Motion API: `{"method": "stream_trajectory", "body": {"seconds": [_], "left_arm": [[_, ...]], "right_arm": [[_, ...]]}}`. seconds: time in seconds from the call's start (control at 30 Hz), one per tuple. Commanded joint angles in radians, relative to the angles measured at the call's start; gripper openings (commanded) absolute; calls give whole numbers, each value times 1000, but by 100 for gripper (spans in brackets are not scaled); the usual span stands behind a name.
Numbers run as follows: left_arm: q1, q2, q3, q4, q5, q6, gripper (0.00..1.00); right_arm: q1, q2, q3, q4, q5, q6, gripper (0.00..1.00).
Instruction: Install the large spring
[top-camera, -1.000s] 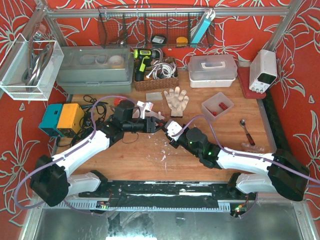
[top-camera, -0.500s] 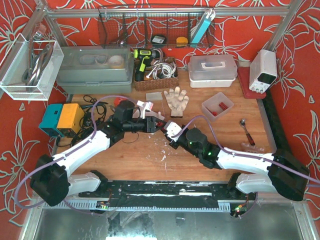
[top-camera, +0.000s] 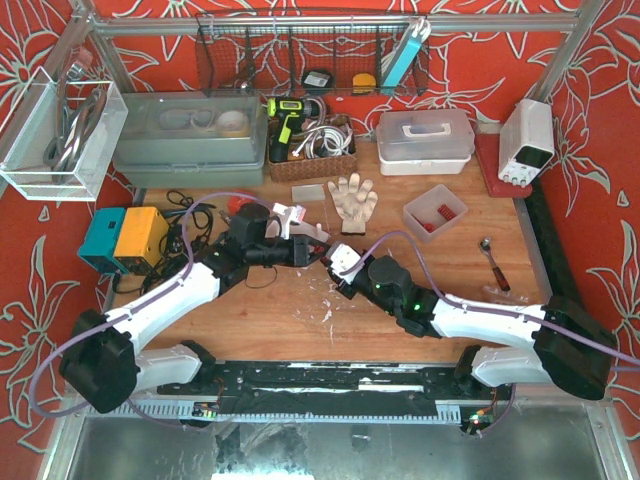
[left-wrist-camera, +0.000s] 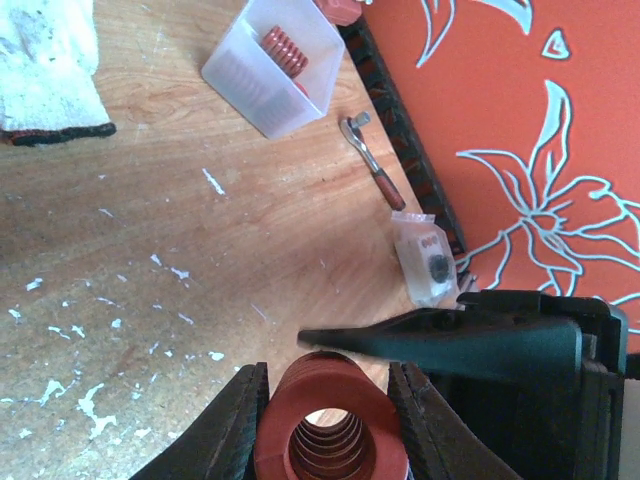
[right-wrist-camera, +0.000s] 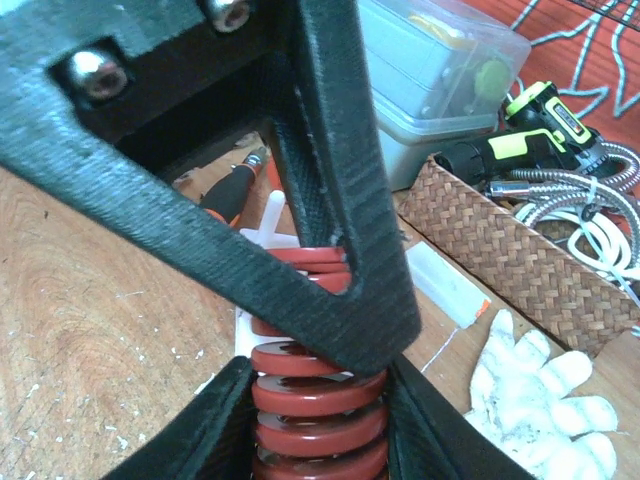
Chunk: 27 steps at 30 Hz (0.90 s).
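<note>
Presently the left gripper (left-wrist-camera: 327, 380) is clenched on the red spring (left-wrist-camera: 285, 425), its fingers parted only by the coil's width. The right gripper (right-wrist-camera: 318, 385) grasps the same spring from the opposite end, over the middle of the wooden table (top-camera: 300, 305).

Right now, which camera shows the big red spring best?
The right wrist view: the big red spring shows its coils side-on inside the right claw. The left wrist view shows only its round end, inside the left claw. In the top view the claws nearly hide it.
</note>
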Motion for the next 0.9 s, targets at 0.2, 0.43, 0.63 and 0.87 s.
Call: {"method": "stream_trajectory", "body": {"seconds": [0.2, 0.43, 0.63, 0.87], "left_arm": [[12, -80, 73, -65, -292, 101, 0], [20, -19, 105, -65, -734, 208, 0], [56, 166, 219, -87, -896, 276, 0], [126, 335, 317, -132, -936, 329, 0]], "right_arm": [[-7, -90, 82, -217, 169, 227, 79], [-97, -139, 130, -433, 285, 399, 99], [-220, -193, 49, -433, 350, 501, 99], [-265, -270, -11, -437, 415, 531, 99]]}}
